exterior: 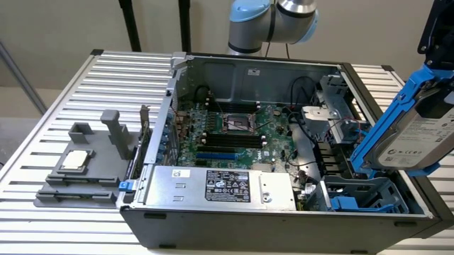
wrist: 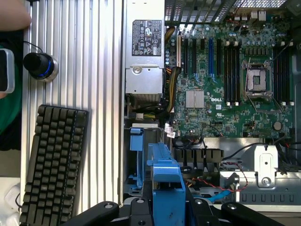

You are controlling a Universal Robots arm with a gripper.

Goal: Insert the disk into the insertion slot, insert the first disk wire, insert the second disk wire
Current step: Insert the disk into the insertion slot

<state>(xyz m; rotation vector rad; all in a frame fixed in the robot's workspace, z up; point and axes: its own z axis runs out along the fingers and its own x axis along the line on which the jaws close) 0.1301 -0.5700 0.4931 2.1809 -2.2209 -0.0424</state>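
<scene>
Pinching | fingers (wrist: 142, 208) clamp disk (exterior: 420, 139) between them | disk tilted, above insertion slot (exterior: 365, 197)

A robotics lab: an open computer case (exterior: 284, 228) on a slatted aluminium table (exterior: 71, 90), keyboard (wrist: 54, 165) alongside.

The disk (exterior: 418, 141) runs off the exterior view's right edge, so part of it is cut away. In the wrist view the tool (wrist: 164, 212) clamped on its blue carrier is cropped by the edge, and the carrier covers part of the insertion slot (wrist: 135, 162). The keyboard (wrist: 51, 165) is cropped too. The power supply (wrist: 146, 47) label print is too small to read.
</scene>
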